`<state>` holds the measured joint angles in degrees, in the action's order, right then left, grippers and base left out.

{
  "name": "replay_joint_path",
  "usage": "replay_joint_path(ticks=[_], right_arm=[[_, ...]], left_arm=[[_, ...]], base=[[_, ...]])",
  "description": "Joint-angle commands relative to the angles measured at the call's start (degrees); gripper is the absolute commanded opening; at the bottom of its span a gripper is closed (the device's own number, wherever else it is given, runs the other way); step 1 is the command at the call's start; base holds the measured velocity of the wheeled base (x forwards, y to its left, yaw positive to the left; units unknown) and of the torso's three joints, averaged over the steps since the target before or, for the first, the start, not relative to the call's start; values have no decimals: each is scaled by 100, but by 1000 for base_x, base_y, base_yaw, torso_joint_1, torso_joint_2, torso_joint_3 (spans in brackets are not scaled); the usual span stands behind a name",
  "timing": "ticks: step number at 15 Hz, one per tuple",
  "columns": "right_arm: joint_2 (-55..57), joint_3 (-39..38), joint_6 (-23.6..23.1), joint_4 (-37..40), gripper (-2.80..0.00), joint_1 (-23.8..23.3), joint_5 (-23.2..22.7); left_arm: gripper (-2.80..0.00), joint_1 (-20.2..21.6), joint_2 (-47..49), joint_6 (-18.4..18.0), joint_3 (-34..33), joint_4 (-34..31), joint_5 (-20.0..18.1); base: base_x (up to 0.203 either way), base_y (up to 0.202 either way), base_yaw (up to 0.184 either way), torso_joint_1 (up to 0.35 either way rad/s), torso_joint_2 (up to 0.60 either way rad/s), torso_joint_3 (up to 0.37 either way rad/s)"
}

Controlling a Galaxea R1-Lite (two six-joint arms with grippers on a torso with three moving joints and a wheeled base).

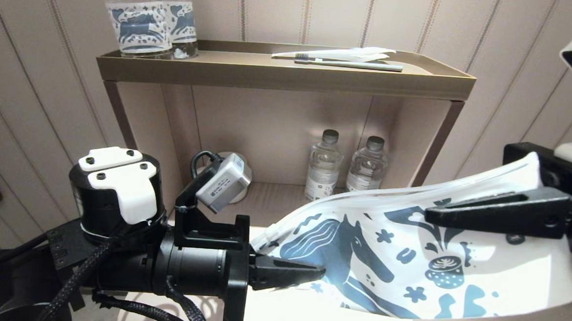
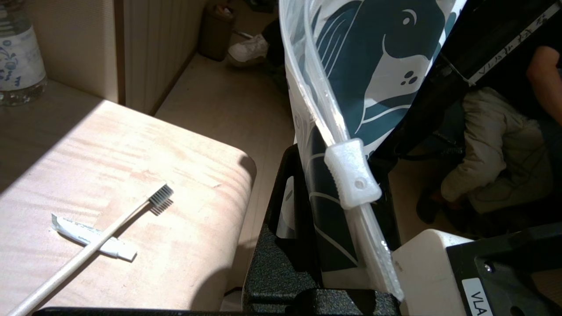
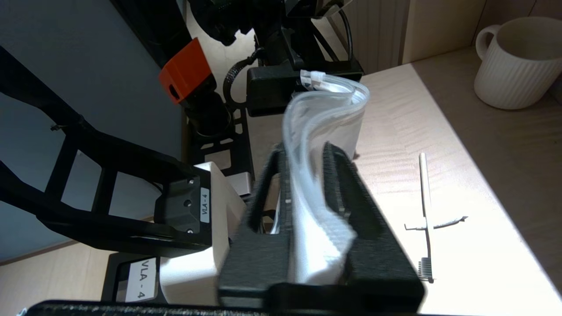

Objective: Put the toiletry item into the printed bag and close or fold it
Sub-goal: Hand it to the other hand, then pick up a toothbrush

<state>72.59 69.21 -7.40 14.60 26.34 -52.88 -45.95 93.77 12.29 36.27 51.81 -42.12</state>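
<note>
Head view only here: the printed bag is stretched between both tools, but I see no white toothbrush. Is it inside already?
Observer: No. The left wrist view shows the white toothbrush lying on the table, outside the printed bag.
Operator: Is anything touching it?
Observer: It lies across a small white tube.
Operator: Where is the bag's slider?
Observer: The slider sits at the end pinched by the left tool.
</note>
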Motion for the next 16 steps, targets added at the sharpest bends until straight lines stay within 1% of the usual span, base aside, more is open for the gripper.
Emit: replay_joint_path(ticks=[1, 5, 7, 9, 10, 11, 12, 13, 14, 15, 16], right_arm=[[-17, -66, -16, 7, 0, 2, -29], [-70, -69, -68, 4, 0, -63, -30], [-139, -66, -77, 5, 0, -393, -66], [-272, -57, -69, 7, 0, -560, -73], [-308, -43, -64, 7, 0, -594, -73], [-369, -22, -51, 8, 0, -639, -72], [-419, -14, -45, 16, 0, -662, -51], [-439, -13, -43, 25, 0, -716, -53], [-473, -13, -43, 48, 0, -830, -63], [-491, -13, -17, 68, 0, -858, -56], [-492, -30, -8, 94, 0, -894, -30]], left_arm=[[-280, -2, -8, 1, -6, 31, -24], [-280, -2, -3, -12, -45, 31, 7], [-280, 2, 10, -34, -102, 31, 26], [-280, 7, 1, -43, -137, 31, 37], [-280, 7, 12, -124, -140, 31, 40], [-280, 16, 18, -228, -147, 31, 55], [-280, 22, 1, -446, -189, 18, 125], [-280, 24, -12, -607, -223, -2, 260], [-280, 24, -13, -938, -259, -16, 537], [-280, 19, -11, -1124, -317, -26, 731], [-280, 16, -42, -1236, -366, -29, 845]], base=[[0, 0, 0, 0, 0, 0], [0, 0, 0, 0, 0, 0], [0, 0, 0, 0, 0, 0], [0, 0, 0, 0, 0, 0], [0, 0, 0, 0, 0, 0], [0, 0, 0, 0, 0, 0], [0, 0, 0, 0, 0, 0], [0, 0, 0, 0, 0, 0], [0, 0, 0, 0, 0, 0], [0, 0, 0, 0, 0, 0], [0, 0, 0, 0, 0, 0]])
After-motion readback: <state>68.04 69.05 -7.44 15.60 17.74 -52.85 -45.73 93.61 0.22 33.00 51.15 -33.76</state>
